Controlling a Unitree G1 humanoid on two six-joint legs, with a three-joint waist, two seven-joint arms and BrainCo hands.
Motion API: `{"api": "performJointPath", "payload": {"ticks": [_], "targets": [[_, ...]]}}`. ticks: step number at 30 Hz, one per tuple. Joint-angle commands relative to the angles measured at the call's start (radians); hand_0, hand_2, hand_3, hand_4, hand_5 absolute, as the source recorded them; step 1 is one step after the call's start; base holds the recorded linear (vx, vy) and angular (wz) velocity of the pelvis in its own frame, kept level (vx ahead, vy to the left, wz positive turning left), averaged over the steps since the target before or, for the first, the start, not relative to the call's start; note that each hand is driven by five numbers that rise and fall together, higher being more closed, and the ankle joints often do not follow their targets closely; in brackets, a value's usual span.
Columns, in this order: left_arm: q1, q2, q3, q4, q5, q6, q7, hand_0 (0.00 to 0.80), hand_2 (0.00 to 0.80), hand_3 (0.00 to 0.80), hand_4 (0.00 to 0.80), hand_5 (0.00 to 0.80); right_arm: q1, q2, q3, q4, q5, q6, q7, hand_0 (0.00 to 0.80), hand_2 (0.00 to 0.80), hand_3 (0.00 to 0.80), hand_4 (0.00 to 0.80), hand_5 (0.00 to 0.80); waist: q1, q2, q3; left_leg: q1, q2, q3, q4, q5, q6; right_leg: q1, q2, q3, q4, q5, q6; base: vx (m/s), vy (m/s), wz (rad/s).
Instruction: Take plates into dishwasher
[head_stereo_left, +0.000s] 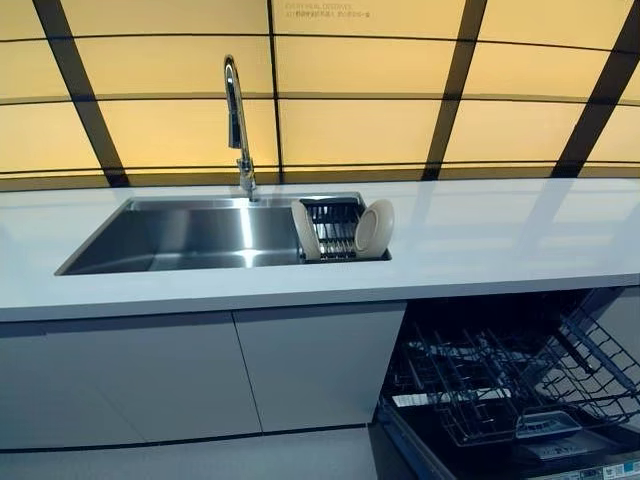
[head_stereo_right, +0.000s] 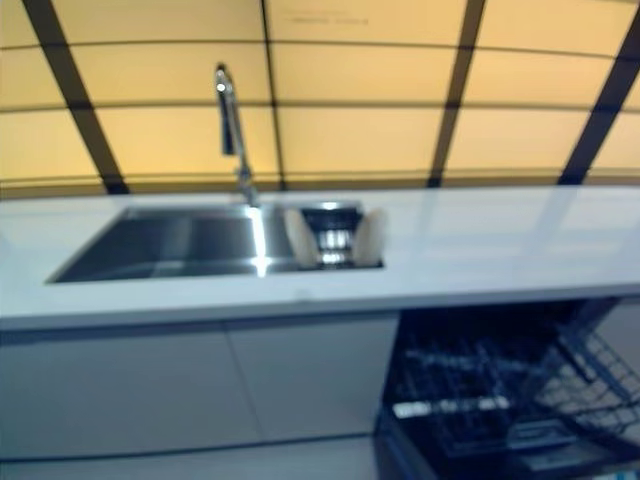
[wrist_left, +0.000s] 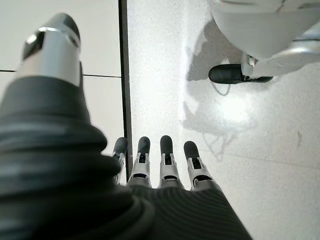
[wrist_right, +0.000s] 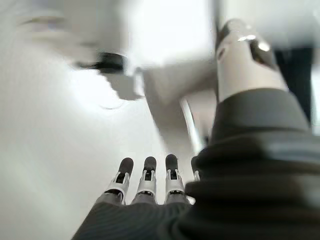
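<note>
Two cream plates stand on edge in a dark rack (head_stereo_left: 332, 226) at the right end of the steel sink (head_stereo_left: 180, 236): one plate (head_stereo_left: 305, 232) on the rack's left, the other plate (head_stereo_left: 374, 229) on its right. Below the counter at the right the dishwasher (head_stereo_left: 520, 385) is open, its wire rack (head_stereo_left: 500, 375) pulled out and bare. Neither hand shows in the eye views. My left hand (wrist_left: 160, 167) hangs over the floor, fingers straight and holding nothing. My right hand (wrist_right: 147, 182) also hangs with straight, empty fingers.
A tall chrome tap (head_stereo_left: 238, 125) rises behind the sink. The white counter (head_stereo_left: 500, 235) runs the full width, with grey cabinet doors (head_stereo_left: 180, 375) under it. Yellow wall panels with dark frames stand behind.
</note>
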Motion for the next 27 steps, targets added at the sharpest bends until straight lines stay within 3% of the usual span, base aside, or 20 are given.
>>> {"api": "performJointPath", "payload": {"ticks": [1, 3, 4, 6, 8, 12, 16, 18, 20, 22, 24, 27], "targets": [[-0.062, 0.032, 0.022, 0.032, 0.011, -0.052, 0.009, 0.0, 0.0, 0.0, 0.0, 0.0, -0.061, -0.031, -0.116, -0.022, 0.204, -0.211, -0.265, 0.0, 0.0, 0.0, 0.0, 0.0, -0.021, -0.042, 0.024, -0.003, -0.052, 0.052, 0.069, -0.036, 0.064, 0.005, 0.019, 0.015, 0.101, -0.058, 0.005, 0.062, -0.076, -0.12], [-0.048, 0.028, 0.019, 0.005, 0.013, -0.037, 0.013, 0.0, 0.0, 0.0, 0.0, 0.0, -0.054, -0.055, -0.184, -0.142, 0.139, -0.336, -0.42, 0.0, 0.0, 0.0, 0.0, 0.0, -0.028, -0.039, 0.021, 0.001, -0.043, 0.057, 0.069, -0.037, 0.055, 0.01, 0.026, 0.017, 0.091, -0.057, 0.002, 0.066, -0.07, -0.15], [-0.04, 0.023, 0.016, -0.013, 0.016, -0.026, 0.017, 0.0, 0.0, 0.0, 0.0, 0.0, -0.052, -0.062, -0.197, -0.232, 0.055, -0.362, -0.518, 0.0, 0.0, 0.0, 0.0, 0.0, -0.031, -0.036, 0.02, 0.002, -0.04, 0.057, 0.068, -0.038, 0.051, 0.013, 0.029, 0.018, 0.085, -0.056, -0.001, 0.058, -0.05, -0.1], [-0.022, 0.016, 0.016, -0.048, 0.016, -0.009, 0.025, 0.0, 0.0, 0.0, 0.0, 0.0, -0.048, -0.072, -0.203, -0.427, -0.104, -0.372, -0.681, 0.0, 0.0, 0.0, 0.0, 0.0, -0.039, -0.032, 0.019, 0.003, -0.036, 0.058, 0.067, -0.037, 0.045, 0.013, 0.035, 0.022, 0.074, -0.053, -0.005, 0.038, -0.04, -0.06], [-0.012, 0.01, 0.02, -0.068, 0.024, -0.002, 0.032, 0.0, 0.0, 0.0, 0.0, 0.0, -0.052, -0.088, -0.203, -0.549, -0.218, -0.37, -0.742, 0.0, 0.0, 0.0, 0.0, 0.0, -0.042, -0.031, 0.015, -0.002, -0.033, 0.058, 0.069, -0.038, 0.042, 0.009, 0.04, 0.026, 0.065, -0.05, -0.008, 0.02, -0.055, -0.07], [0.007, 0.001, 0.019, -0.104, 0.048, 0.008, 0.046, 0.0, 0.0, 0.0, 0.0, 0.0, -0.087, -0.173, -0.208, -0.746, -0.363, -0.357, -0.694, 0.0, 0.0, 0.0, 0.0, 0.0, -0.035, -0.039, 0.016, -0.036, -0.027, 0.046, 0.13, -0.053, 0.036, -0.007, 0.042, 0.033, 0.07, -0.053, -0.022, -0.01, -0.089, -0.03], [0.02, -0.002, 0.025, -0.108, 0.077, -0.007, 0.045, 0.0, 0.0, 0.0, 0.0, 0.0, -0.125, -0.237, -0.213, -0.854, -0.332, -0.363, -0.604, 0.0, 0.0, 0.0, 0.0, 0.0, -0.028, -0.055, 0.027, -0.088, -0.044, 0.034, 0.243, -0.078, 0.04, -0.025, 0.03, 0.039, 0.093, -0.055, -0.035, -0.016, -0.075, -0.03], [0.027, -0.002, 0.025, -0.114, 0.075, -0.01, 0.044, 0.0, 0.0, 0.0, 0.0, 0.0, -0.154, -0.267, -0.204, -0.959, -0.3, -0.383, -0.531, 0.0, 0.0, 0.0, 0.0, 0.0, -0.02, -0.058, 0.048, -0.158, -0.058, 0.033, 0.374, -0.052, 0.044, -0.033, 0.024, 0.045, 0.121, -0.066, -0.053, -0.01, -0.064, -0.15], [0.026, -0.002, 0.027, -0.107, 0.077, -0.006, 0.039, 0.0, 0.0, 0.0, 0.0, 0.0, -0.171, -0.274, -0.191, -1.024, -0.288, -0.397, -0.476, 0.0, 0.0, 0.0, 0.0, 0.0, -0.014, -0.054, 0.059, -0.202, -0.071, 0.025, 0.418, -0.039, 0.045, -0.034, 0.022, 0.051, 0.138, -0.075, -0.059, 0.014, 0.0, -0.11], [0.028, -0.012, 0.026, -0.091, 0.085, -0.002, 0.04, 0.0, 0.0, 0.0, 0.0, 0.0, -0.211, -0.271, -0.153, -1.101, -0.293, -0.404, -0.417, 0.0, 0.0, 0.0, 0.0, 0.0, 0.002, -0.036, 0.068, -0.221, -0.103, 0.013, 0.361, -0.032, 0.052, -0.032, 0.026, 0.064, 0.161, -0.095, -0.056, 0.104, 0.061, -0.06], [0.031, -0.013, 0.027, -0.083, 0.088, -0.004, 0.04, 0.0, 0.0, 0.0, 0.0, 0.0, -0.226, -0.271, -0.136, -1.123, -0.295, -0.398, -0.399, 0.0, 0.0, 0.0, 0.0, 0.0, 0.011, -0.03, 0.067, -0.22, -0.112, 0.011, 0.32, -0.024, 0.052, -0.027, 0.028, 0.069, 0.165, -0.105, -0.053, 0.164, 0.067, -0.15], [0.039, -0.019, 0.008, -0.048, 0.082, -0.03, 0.043, 0.0, 0.0, 0.0, 0.0, 0.0, -0.284, -0.26, -0.062, -1.182, -0.299, -0.344, -0.363, 0.0, 0.0, 0.0, 0.0, 0.0, 0.055, 0.001, 0.055, -0.275, -0.123, -0.022, 0.166, 0.077, 0.029, 0.024, 0.048, 0.102, 0.156, -0.14, -0.048, 0.304, 0.091, -0.27]]}}
